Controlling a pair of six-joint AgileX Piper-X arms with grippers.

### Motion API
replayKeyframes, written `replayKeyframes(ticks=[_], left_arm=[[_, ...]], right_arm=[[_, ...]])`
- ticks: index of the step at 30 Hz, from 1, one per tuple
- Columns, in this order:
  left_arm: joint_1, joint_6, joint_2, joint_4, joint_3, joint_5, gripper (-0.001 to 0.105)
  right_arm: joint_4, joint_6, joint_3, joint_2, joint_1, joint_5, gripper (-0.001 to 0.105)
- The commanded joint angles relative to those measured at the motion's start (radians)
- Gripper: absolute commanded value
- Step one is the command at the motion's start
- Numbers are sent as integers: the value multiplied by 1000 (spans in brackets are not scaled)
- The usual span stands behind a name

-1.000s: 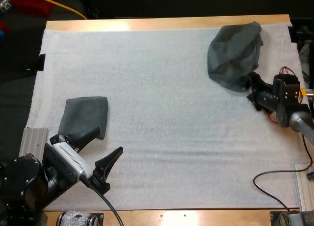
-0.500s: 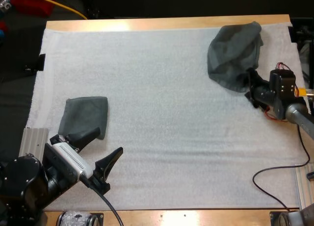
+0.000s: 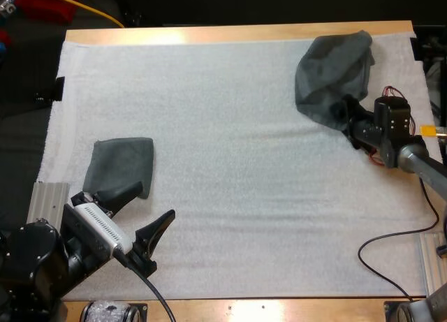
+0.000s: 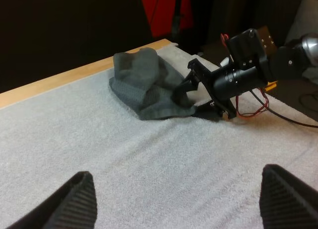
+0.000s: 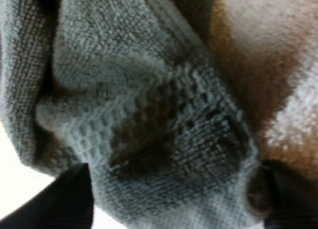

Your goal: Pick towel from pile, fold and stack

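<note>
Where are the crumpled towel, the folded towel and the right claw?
crumpled towel (image 3: 332, 70): high view, middle of the heap.
folded towel (image 3: 124, 161): high view, its flat top.
right claw (image 3: 341, 114): high view, between fingertips, at the heap's edge.

the middle of the white mat (image 3: 230, 161) is lying bare from 11 o'clock down to 5 o'clock, leaving a wide lane for a gripper. the crumpled towel (image 3: 332, 77) is bulking up at 1 o'clock, with the right gripper (image 3: 342, 112) crowding its 5 o'clock edge, fingers spread. the folded towel (image 3: 122, 165) is sitting at 8 o'clock, and the left gripper (image 3: 143, 211), fingers apart, is blocking its 5 o'clock corner.
</note>
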Motion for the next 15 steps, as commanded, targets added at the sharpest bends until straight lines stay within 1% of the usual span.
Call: replayKeyframes(ticks=[1, 4, 5, 6, 8, 9, 12, 13, 14, 15], left_arm=[[-5, -10, 1, 1, -7, 6, 66], [-5, -10, 1, 1, -7, 6, 66], [-5, -10, 1, 1, -7, 6, 66], [-5, -10, 1, 1, -7, 6, 66], [-5, -10, 1, 1, -7, 6, 66], [-5, -10, 1, 1, -7, 6, 66], [-5, -10, 1, 1, -7, 6, 66], [-5, -10, 1, 1, -7, 6, 66], [-5, -10, 1, 1, -7, 6, 66], [-5, -10, 1, 1, -7, 6, 66]], right_arm=[[24, 2, 3, 17, 8, -1, 55], [26, 2, 3, 17, 8, 3, 36], [32, 2, 3, 17, 8, 7, 28], [38, 2, 3, 17, 8, 10, 25], [61, -5, 3, 14, 8, 14, 5], [65, -8, 3, 13, 8, 14, 0], [79, -96, 3, -9, 12, 12, 2], [91, -145, 3, -24, 12, 15, 2], [116, -195, -1, -46, 15, 32, 2], [132, -213, -3, -60, 15, 41, 2]])
